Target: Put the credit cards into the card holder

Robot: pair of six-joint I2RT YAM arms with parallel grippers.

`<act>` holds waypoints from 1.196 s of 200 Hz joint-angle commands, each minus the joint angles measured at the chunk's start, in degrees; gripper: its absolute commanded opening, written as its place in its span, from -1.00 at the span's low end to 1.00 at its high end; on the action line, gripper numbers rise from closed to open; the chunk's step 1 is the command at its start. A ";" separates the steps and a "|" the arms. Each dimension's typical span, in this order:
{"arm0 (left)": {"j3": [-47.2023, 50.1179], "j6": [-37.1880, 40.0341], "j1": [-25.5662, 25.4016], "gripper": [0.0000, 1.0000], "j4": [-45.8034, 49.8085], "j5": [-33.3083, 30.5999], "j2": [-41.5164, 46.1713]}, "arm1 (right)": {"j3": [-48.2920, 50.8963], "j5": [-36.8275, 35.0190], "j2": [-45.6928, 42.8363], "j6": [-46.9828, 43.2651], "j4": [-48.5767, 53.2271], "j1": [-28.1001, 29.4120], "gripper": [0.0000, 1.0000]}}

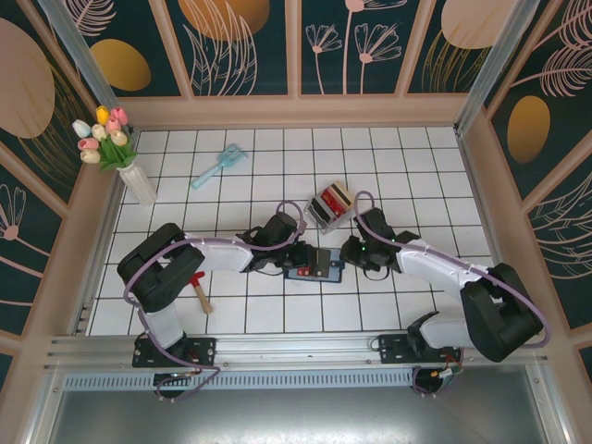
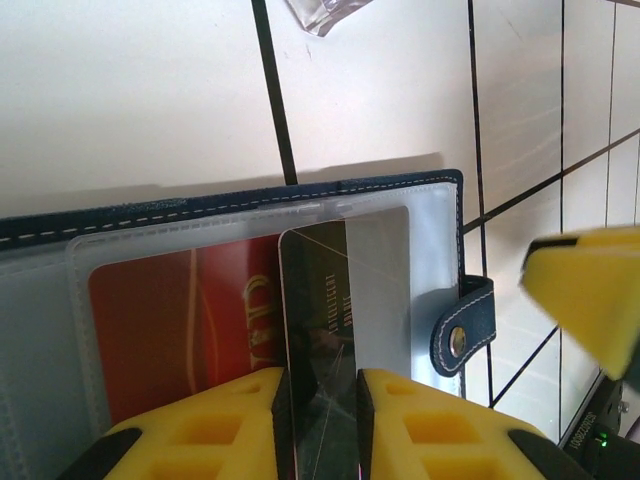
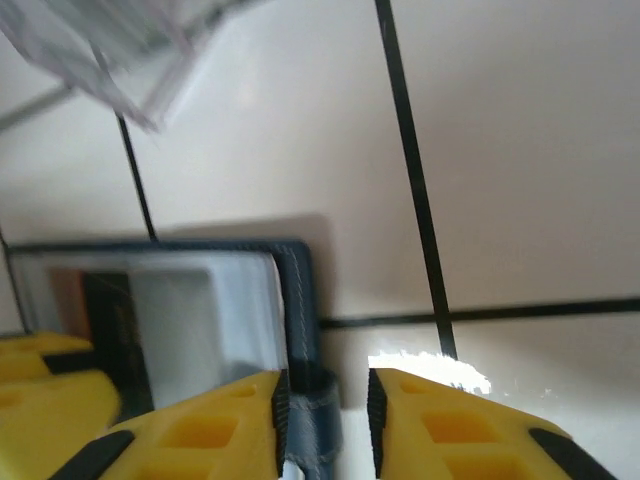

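A white vase of pastel tulips (image 1: 137,183) and a pale blue brush (image 1: 219,166) stood at the far left of the white tiled surface (image 1: 268,314), well apart from the work, as seen from overhead. At centre, the left wrist camera showed the left claw (image 2: 320,385) over the open navy-blue card holder (image 2: 250,203). Its jaws were a narrow gap apart with a glossy dark credit card (image 2: 318,300) between them; whether they pinched it could not be told. That card reached onto the holder's clear sleeve (image 2: 385,290), overlapping a red credit card (image 2: 180,330) tucked inside. The red card's sideways gold lettering seemed to end in "RD"; the dark card's print was too faint to read. From overhead, a small clear slotted rack (image 1: 330,205) holding cards stood just beyond the holder. The right wrist camera caught the right claw (image 3: 325,385), jaws parted, straddling the holder's snap tab (image 3: 310,425).
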State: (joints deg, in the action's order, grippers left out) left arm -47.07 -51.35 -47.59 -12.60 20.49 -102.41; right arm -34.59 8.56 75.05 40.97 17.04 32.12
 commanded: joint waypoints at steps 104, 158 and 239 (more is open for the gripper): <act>-6.40 4.11 -1.53 -0.30 5.32 6.00 -3.31 | 0.75 9.82 6.43 0.14 -8.25 0.47 -0.74; -7.93 4.35 -2.50 -0.20 3.80 7.69 -5.02 | 1.23 8.95 6.60 0.49 -8.35 0.49 -0.74; -6.89 4.27 -2.62 -0.12 15.52 -8.21 -1.50 | 1.37 3.28 8.14 0.51 -4.79 0.38 -0.75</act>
State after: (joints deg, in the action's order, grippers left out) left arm -56.05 -46.61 -50.06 -2.31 19.25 -105.60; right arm -33.95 15.29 81.60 41.25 9.43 32.34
